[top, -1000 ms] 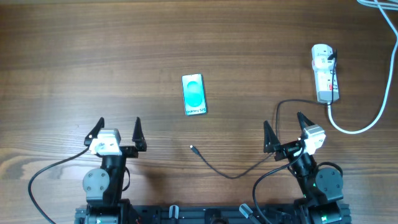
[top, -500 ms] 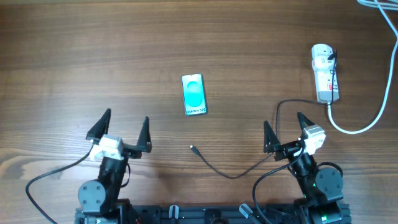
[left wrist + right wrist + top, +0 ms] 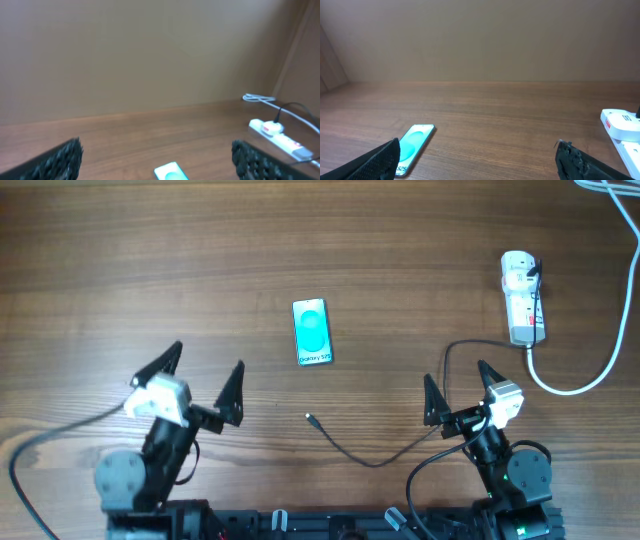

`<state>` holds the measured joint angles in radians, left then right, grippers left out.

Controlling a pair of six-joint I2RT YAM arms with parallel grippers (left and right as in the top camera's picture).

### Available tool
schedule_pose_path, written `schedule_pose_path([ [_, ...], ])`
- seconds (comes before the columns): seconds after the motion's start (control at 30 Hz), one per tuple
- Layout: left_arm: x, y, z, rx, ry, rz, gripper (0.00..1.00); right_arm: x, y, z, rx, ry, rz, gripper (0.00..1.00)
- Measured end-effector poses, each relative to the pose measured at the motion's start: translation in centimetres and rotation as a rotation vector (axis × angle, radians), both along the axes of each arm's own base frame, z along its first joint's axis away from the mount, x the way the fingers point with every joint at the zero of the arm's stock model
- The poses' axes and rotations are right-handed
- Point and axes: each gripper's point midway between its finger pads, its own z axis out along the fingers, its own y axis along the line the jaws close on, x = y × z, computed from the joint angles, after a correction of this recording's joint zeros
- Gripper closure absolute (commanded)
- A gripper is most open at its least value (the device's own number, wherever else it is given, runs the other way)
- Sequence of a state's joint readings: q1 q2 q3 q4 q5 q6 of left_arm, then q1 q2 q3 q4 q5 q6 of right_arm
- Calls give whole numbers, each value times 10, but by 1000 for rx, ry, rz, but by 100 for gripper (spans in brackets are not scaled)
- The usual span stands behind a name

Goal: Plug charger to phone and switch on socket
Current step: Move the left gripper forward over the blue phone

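Note:
The phone (image 3: 313, 332) lies flat mid-table, cyan screen up, white text band at its near end; it also shows in the left wrist view (image 3: 171, 172) and the right wrist view (image 3: 413, 142). The charger cable (image 3: 372, 459) runs from its metal tip (image 3: 309, 418) near the phone, past my right arm, to a black plug in the socket (image 3: 521, 298) at the far right. The socket also shows in the left wrist view (image 3: 280, 139) and the right wrist view (image 3: 622, 126). My left gripper (image 3: 203, 371) is open and empty, near-left of the phone. My right gripper (image 3: 458, 387) is open and empty, near the socket.
The socket's thick white cord (image 3: 600, 370) loops along the right edge and up to the far right corner. A brown wall stands behind the table.
My left gripper has risen and swung forward and slightly right toward the phone, tilting. The right arm, phone, cable and socket have not moved.

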<state>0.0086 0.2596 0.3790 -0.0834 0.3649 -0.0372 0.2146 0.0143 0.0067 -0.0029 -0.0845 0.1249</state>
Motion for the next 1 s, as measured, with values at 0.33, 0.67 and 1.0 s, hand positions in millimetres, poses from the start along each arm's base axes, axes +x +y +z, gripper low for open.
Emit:
schedule_pose_path([
  [0.33, 30, -29, -2, -14, 215, -188, 0, 0, 0, 0, 0, 0, 0, 0],
  [0.67, 36, -31, -19, -36, 432, -200, 0, 0, 0, 0, 0, 0, 0, 0],
  [1.0, 48, -35, -10, -111, 735, -213, 0, 0, -1, 0, 0, 1, -3, 0],
])
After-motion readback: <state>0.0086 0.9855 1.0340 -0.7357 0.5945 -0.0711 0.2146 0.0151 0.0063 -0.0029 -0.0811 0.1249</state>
